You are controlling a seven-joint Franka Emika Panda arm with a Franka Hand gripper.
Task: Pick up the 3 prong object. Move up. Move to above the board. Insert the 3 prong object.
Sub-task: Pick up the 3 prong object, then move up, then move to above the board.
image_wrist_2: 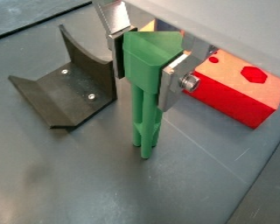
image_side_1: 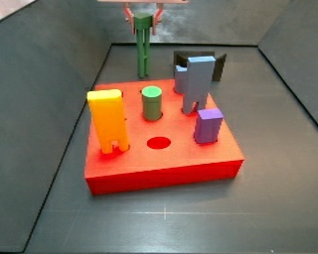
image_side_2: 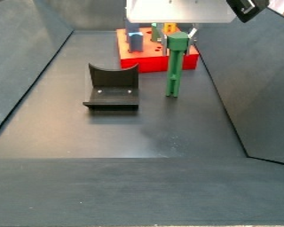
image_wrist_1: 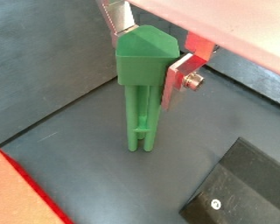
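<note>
Hand [image_wrist_2: 143,54] clamped on head of 3 prong object [image_wrist_2: 146,96], upright, foot at dark bench [image_side_2: 169,133]; floor contact unclear. Board [image_side_1: 169,149] apart. Fixture [image_side_2: 111,87] nearby. Hand body cropped in side views.

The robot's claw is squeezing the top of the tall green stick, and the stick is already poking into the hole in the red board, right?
Not quite. The gripper does clamp the head of the green stick, but the stick is not in the hole. A side view shows it standing on the dark floor beside the red board, next to the fixture. In a side view the board's round hole is empty.
</note>
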